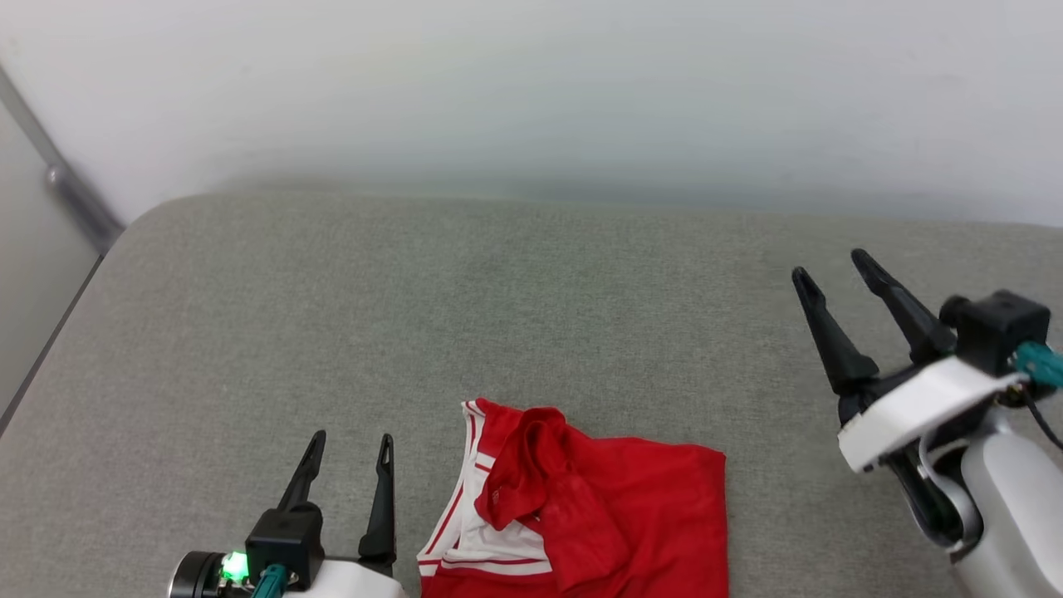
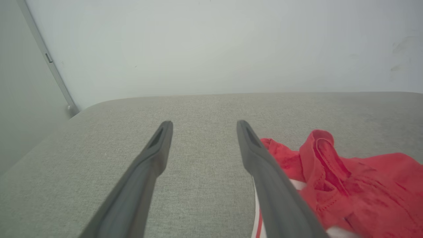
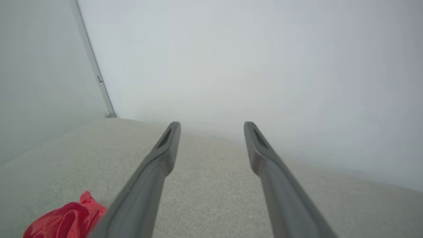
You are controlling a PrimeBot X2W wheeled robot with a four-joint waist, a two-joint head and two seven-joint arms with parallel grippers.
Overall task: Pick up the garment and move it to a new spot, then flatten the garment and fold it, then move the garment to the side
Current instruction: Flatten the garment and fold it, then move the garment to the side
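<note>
The left pincer point(image 1: 350, 438) is nearest, just left of the shirt point(image 1: 614, 507), and does not touch it. Its two fingers are spread wide with nothing between them. The red shirt lies bunched up at the near edge of the gray cushion point(image 1: 498, 307). White trim shows on its left side. The right pincer point(image 1: 830, 266) is right of the shirt and farther back, well apart, spread wide and empty too. Far behind the shirt is a pale wall point(image 1: 531, 83).

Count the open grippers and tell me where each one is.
2. The left gripper is at the lower left, close beside the shirt's striped edge; the right gripper hangs at the right, well apart from the shirt. Both are empty.
</note>
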